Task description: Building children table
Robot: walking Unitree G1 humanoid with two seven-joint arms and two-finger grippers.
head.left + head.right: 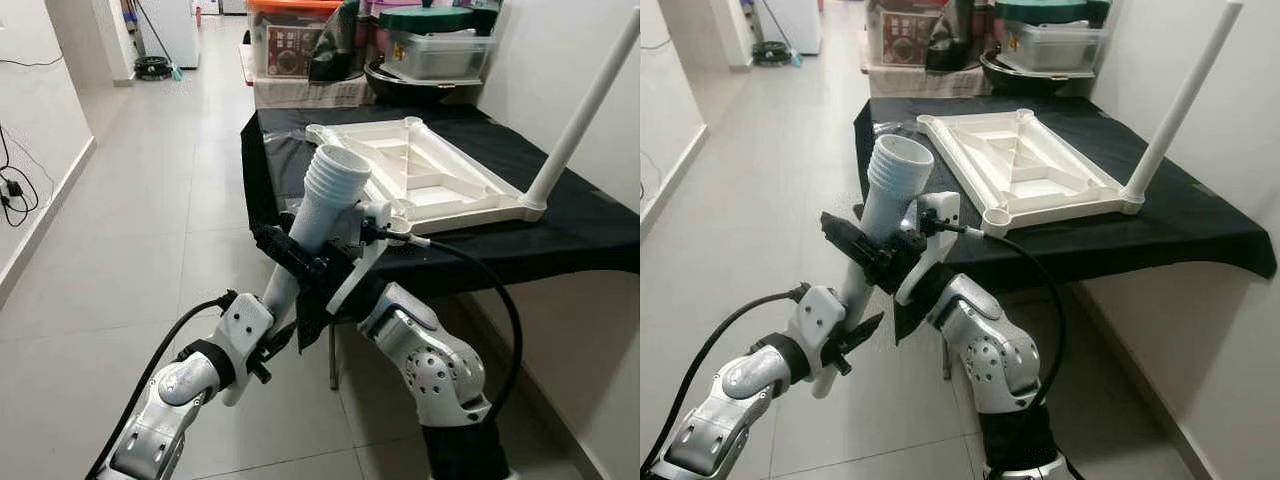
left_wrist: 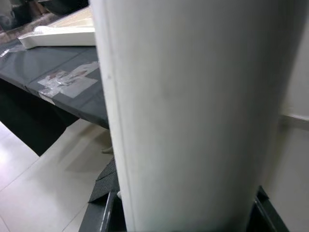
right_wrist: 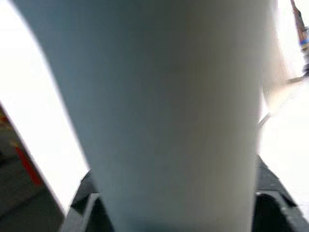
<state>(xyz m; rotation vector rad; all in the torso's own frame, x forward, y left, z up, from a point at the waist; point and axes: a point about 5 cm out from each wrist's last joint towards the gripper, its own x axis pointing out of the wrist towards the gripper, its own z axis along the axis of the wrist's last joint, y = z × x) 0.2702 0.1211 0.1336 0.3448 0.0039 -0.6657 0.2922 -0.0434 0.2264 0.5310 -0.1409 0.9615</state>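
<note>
White plastic table leg [image 1: 322,205], a hollow tube with a ribbed, stepped open end pointing up and slightly toward the table, is held in front of the robot, tilted, near the front edge of a table covered in black cloth [image 1: 560,225]. Both grippers are closed around the leg: the right gripper [image 1: 292,258] is clamped on its middle, with black fingers [image 1: 855,243] wrapped across the tube, and the left gripper is clamped lower down the tube, its white wrist housing and a black cable [image 1: 500,300] seen just behind. In both wrist views the pale tube is seen close up between the dark finger bases. On the black cloth a white plastic tabletop [image 1: 420,170] is laid upside down, its ribbed underside and corner sockets facing up. One leg [image 1: 585,105] is already stood upright in the near right corner socket, beside the wall. The near left corner socket [image 1: 998,217] is seen open, just beyond the grippers. A patch of clear tape [image 2: 65,83] is seen on the cloth near its edge. Behind the table, storage boxes [image 1: 435,50] and a dark pan are stacked. A light tiled floor [image 1: 150,230] is spread to the left, with a cable along the wall.
</note>
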